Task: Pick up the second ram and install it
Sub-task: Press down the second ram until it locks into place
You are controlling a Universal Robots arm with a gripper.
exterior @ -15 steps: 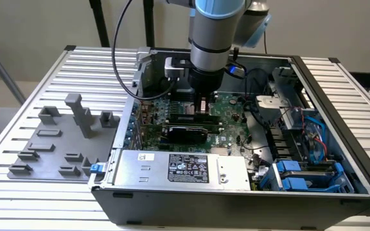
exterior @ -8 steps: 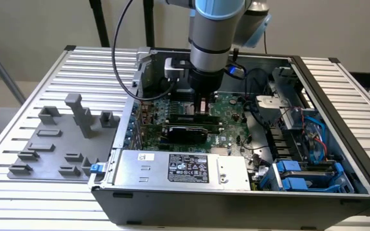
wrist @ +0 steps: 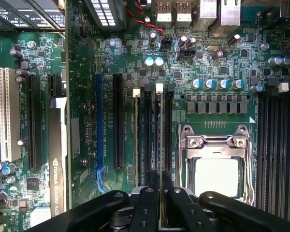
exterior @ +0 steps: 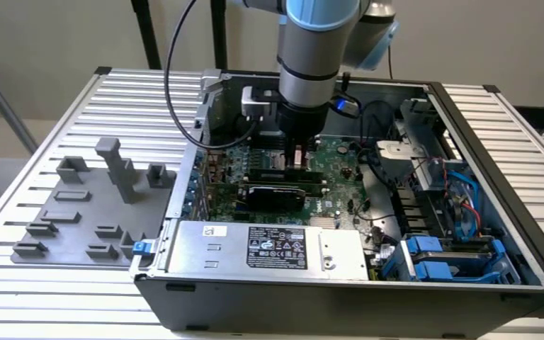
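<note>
Here the gripper [wrist: 160, 203] pinches the second ram [wrist: 161, 145] on its edge, fingers [wrist: 147, 203] pressed against both faces (so the strip stays upright), directly over a memory slot [wrist: 155, 130] of the motherboard [exterior: 333, 159], inside the open computer case [exterior: 499, 142].

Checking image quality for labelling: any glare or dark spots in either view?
Wrist view: the bare CPU socket blows out white, and the gripper is a dark mass against the motherboard. Exterior view: the case front wall sits in shadow.
</note>
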